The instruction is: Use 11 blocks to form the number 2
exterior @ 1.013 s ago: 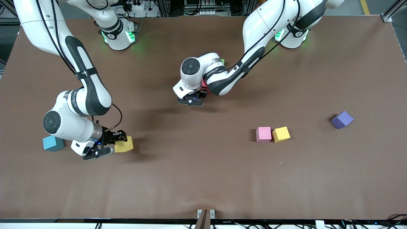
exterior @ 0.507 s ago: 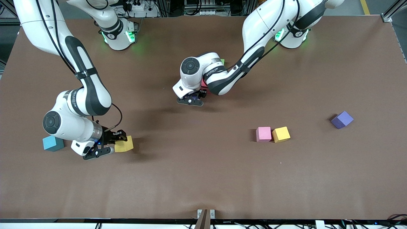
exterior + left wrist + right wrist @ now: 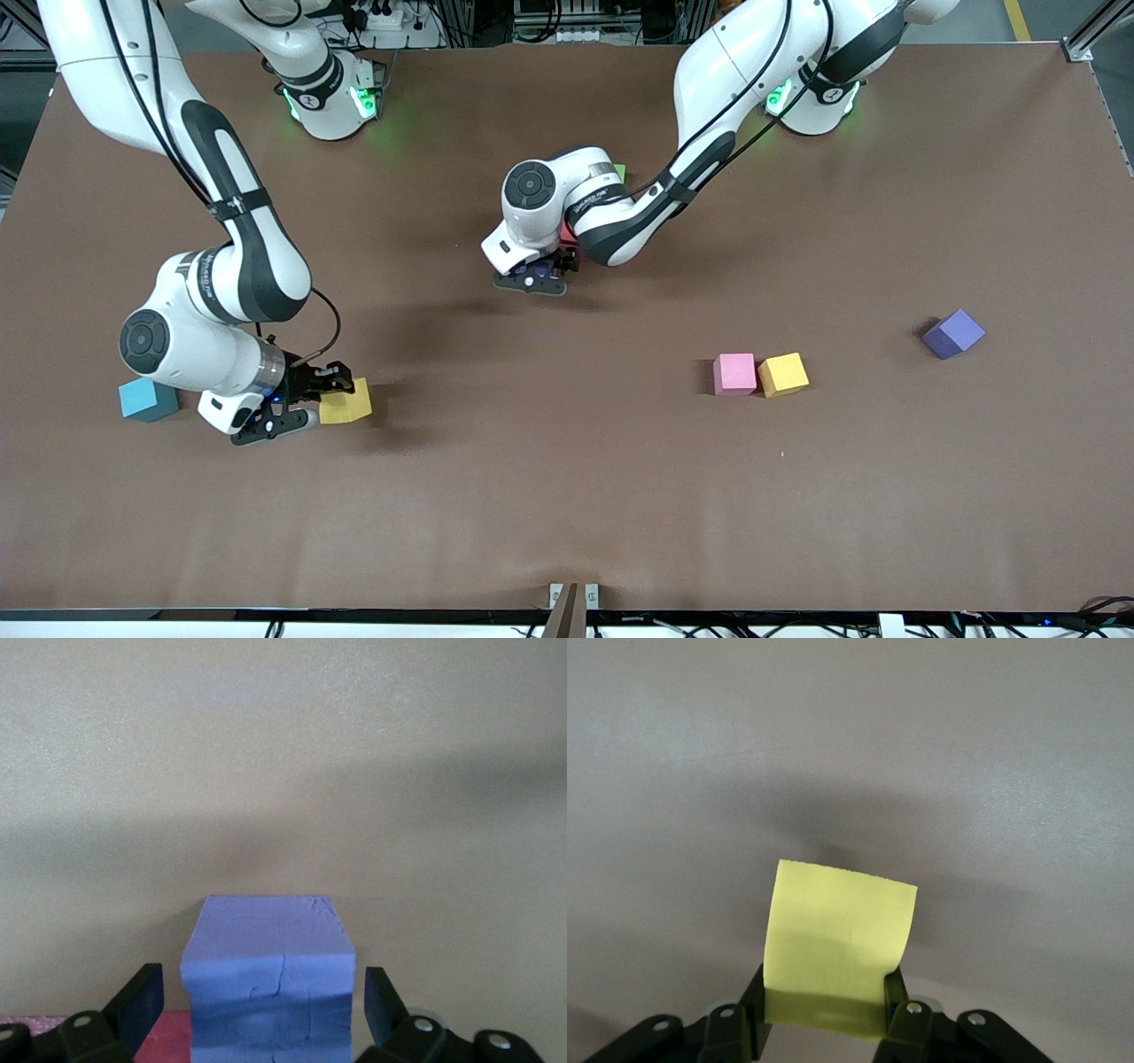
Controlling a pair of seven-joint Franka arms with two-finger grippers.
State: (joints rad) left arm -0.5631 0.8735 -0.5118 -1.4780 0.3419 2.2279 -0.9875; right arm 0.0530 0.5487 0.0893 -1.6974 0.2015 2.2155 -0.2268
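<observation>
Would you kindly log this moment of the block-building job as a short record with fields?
left end effector: open, fingers astride a blue block beside a red block
right end effector: shut on a pale yellow block
loose blocks: teal, pink touching orange-yellow, purple
number 2: mostly hidden under the left arm; a green block's corner shows

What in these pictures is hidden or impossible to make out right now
- Front view: the digit so far; the left arm covers all but a green block and red block.
- Left wrist view: bottom edge crops the blue block between the open left gripper.
- Right wrist view: right gripper hides the yellow block's base.
</observation>
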